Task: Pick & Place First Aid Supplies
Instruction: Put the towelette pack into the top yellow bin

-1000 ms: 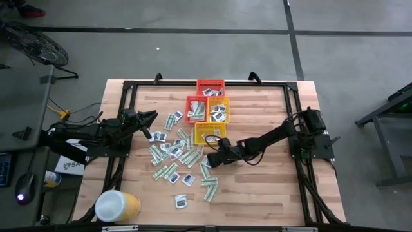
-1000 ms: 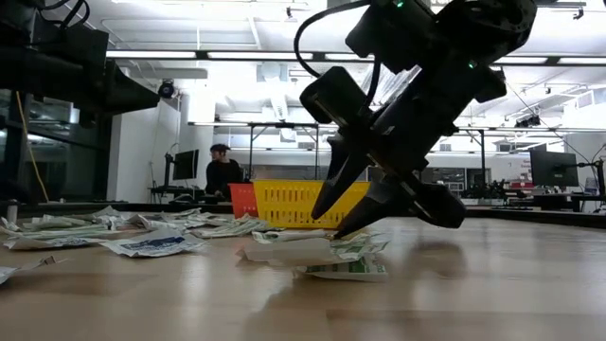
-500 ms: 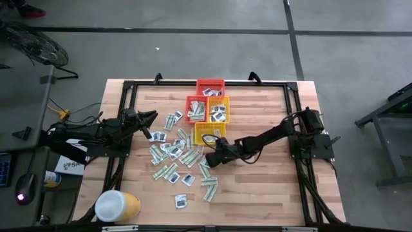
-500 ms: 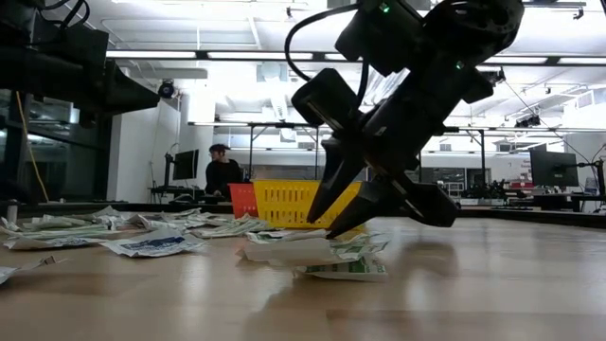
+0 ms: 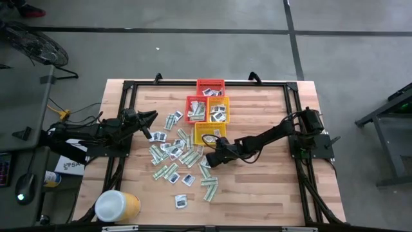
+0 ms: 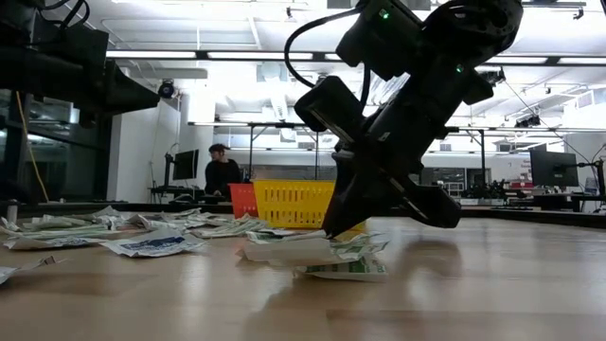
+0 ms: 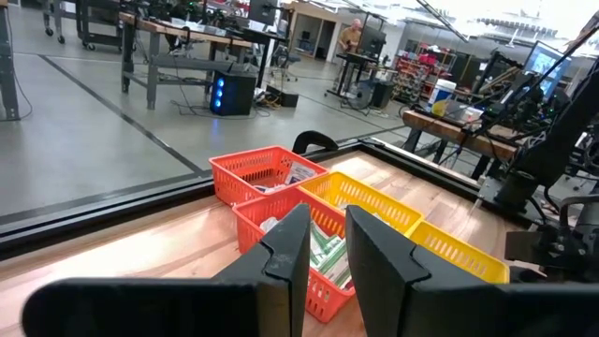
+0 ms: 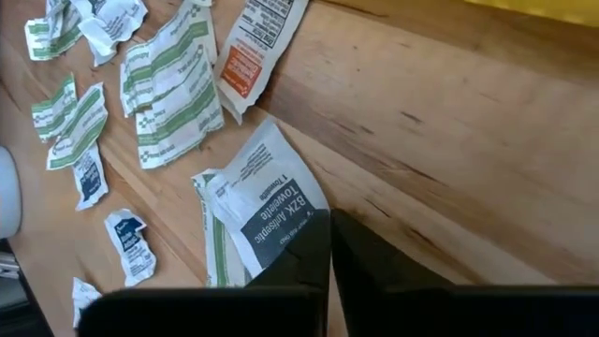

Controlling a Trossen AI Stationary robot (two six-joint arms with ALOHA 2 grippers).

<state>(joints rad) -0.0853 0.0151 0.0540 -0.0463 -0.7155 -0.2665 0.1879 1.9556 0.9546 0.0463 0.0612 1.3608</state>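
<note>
Our right gripper [image 8: 328, 245] has clenched, seemingly nipping a white towelette packet [image 8: 265, 198] at its tips; our left gripper [image 7: 323, 245] waits slightly parted, holding nothing.

Wooden surface [image 5: 257, 187] inside a black frame. Packets [image 5: 175, 154], green-and-white strips and white squares, lie scattered left of centre. Four small baskets cluster near the far edge: red [image 5: 210, 86], red [image 5: 195, 109], orange [image 5: 219, 109], yellow [image 5: 209, 133]. Right end effector [image 5: 209, 159] is down among the packets just below the yellow basket. Left end effector [image 5: 152, 116] sits at the pile's left edge. Yellow tub [image 5: 117, 206], white lid, at the near left corner.
</note>
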